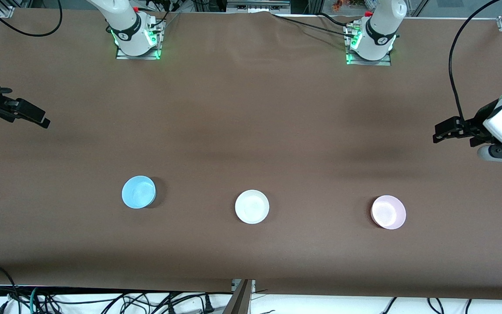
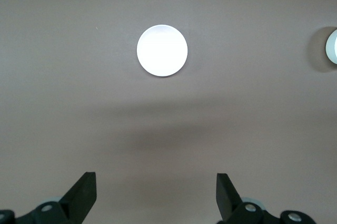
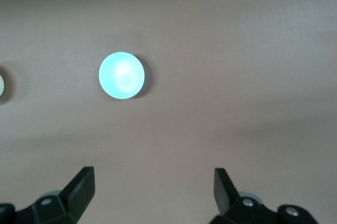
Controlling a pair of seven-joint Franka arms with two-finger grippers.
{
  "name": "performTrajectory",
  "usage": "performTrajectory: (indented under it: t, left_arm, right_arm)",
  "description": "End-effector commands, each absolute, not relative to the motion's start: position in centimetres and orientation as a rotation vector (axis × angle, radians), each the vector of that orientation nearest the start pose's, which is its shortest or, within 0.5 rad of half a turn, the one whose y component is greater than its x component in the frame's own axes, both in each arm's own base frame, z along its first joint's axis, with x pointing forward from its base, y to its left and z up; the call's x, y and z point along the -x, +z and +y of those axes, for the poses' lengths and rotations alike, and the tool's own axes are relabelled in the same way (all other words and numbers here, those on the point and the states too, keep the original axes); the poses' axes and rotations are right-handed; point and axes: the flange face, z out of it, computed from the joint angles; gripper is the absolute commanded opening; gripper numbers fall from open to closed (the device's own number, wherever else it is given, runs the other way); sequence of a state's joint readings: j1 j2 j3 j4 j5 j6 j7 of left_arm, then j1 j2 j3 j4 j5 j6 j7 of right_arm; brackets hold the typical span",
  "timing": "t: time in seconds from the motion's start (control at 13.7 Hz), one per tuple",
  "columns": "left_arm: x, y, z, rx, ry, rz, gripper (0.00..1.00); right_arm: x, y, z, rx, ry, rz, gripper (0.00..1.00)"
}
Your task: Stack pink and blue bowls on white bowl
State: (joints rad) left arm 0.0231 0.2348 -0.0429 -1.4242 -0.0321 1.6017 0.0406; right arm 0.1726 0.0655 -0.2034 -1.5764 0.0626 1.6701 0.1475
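Three bowls stand apart in a row on the brown table. The blue bowl (image 1: 138, 192) (image 3: 121, 75) is toward the right arm's end. The white bowl (image 1: 252, 206) is in the middle, and only its edge shows in each wrist view. The pink bowl (image 1: 388, 212) is toward the left arm's end and looks washed-out white in the left wrist view (image 2: 162, 50). My left gripper (image 1: 440, 132) (image 2: 156, 184) hangs open and empty over bare table at its end. My right gripper (image 1: 37, 117) (image 3: 154, 182) hangs open and empty over bare table at its own end.
The two arm bases (image 1: 137, 41) (image 1: 369, 46) stand at the table edge farthest from the front camera. A black cable (image 1: 453, 74) loops down to the left arm's wrist. Loose cables (image 1: 103, 301) lie below the table's near edge. The brown cover (image 1: 251, 131) is flat.
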Motion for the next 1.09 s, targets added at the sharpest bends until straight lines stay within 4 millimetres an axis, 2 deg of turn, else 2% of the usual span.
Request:
performTrajectory:
  t: [0.0, 0.15, 0.58, 0.8, 1.02]
  left_arm:
    - [-64.0, 54.3, -2.5, 3.172, 0.070, 0.116, 1.00]
    - [-65.1, 52.3, -3.6, 3.161, 0.061, 0.136, 1.00]
    - [-69.0, 44.8, -3.9, 3.176, -0.016, 0.114, 1.00]
    - [-70.6, 40.6, -4.0, 3.179, -0.044, 0.004, 1.00]
    - [-71.0, 38.4, -4.1, 3.175, -0.042, -0.007, 1.00]
  right_arm:
    - [-57.8, 60.2, -0.7, 3.063, -0.050, 0.269, 0.99]
    - [-57.8, 60.2, -0.7, 3.063, -0.050, 0.269, 1.00]
    - [-57.8, 60.2, -0.7, 3.061, -0.050, 0.267, 1.00]
    - [-57.8, 60.2, -0.7, 3.061, -0.050, 0.267, 1.00]
    - [-57.8, 60.2, -0.7, 3.061, -0.050, 0.267, 0.99]
